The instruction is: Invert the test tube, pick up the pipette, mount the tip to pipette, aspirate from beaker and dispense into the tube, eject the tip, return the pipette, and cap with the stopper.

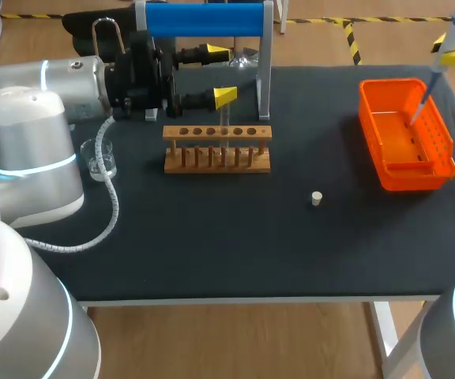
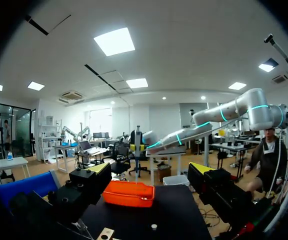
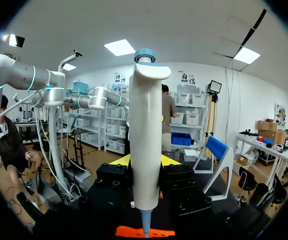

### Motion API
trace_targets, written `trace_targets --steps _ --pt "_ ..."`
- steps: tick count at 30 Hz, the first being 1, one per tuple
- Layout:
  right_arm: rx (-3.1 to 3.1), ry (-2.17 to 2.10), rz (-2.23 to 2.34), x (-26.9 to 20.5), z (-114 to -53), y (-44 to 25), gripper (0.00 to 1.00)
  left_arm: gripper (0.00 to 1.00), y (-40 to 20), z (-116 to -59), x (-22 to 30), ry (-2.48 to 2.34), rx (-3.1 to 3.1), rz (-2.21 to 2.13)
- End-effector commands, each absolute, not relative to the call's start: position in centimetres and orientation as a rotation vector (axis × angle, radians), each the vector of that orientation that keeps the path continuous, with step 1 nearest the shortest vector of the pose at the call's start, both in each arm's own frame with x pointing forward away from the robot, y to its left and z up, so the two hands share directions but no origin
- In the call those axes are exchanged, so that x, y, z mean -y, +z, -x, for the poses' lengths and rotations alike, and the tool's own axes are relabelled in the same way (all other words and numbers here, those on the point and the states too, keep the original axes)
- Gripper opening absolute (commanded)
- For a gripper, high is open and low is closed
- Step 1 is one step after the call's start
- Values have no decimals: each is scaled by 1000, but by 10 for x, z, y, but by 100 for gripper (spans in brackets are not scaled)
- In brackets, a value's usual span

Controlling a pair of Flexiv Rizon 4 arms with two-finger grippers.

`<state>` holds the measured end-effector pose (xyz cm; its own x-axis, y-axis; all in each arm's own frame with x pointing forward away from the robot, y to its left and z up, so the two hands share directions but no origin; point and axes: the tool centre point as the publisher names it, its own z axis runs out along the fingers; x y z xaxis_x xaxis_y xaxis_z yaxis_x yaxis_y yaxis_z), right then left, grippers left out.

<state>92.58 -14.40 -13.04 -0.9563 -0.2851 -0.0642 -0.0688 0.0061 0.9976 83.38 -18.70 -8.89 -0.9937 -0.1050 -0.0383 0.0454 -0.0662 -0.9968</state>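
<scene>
My right gripper (image 1: 453, 55) is at the far right, shut on the white pipette (image 1: 435, 75), which it holds upright. The pipette's thin lower end hangs over the orange bin (image 1: 441, 158). In the right wrist view the pipette (image 3: 145, 140) stands between the yellow tips of that gripper (image 3: 145, 165), with the bin (image 3: 129, 231) below. My left gripper (image 1: 218, 75) is open and level, above and behind the wooden rack (image 1: 217, 162). A clear test tube (image 1: 225, 134) stands in the rack. The beaker (image 1: 101, 158) is at the left and the small white stopper (image 1: 317, 198) right of centre.
The blue pipette stand (image 1: 204, 20) on a white frame rises at the back, just behind my left gripper. The left wrist view looks across the table, past the left gripper (image 2: 151, 172), to the orange bin (image 2: 129, 193) and the stopper (image 2: 154, 227).
</scene>
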Motion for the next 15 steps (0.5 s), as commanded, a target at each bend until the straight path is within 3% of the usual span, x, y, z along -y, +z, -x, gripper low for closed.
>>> trace_targets --steps 1,15 --pt "2097 -2071 -386 153 -937 -135 0 100 -90 -833 187 -2223 -2070 65" --pt "2119 -2100 -327 161 -943 -141 0 100 -90 -833 187 -2223 -2070 65"
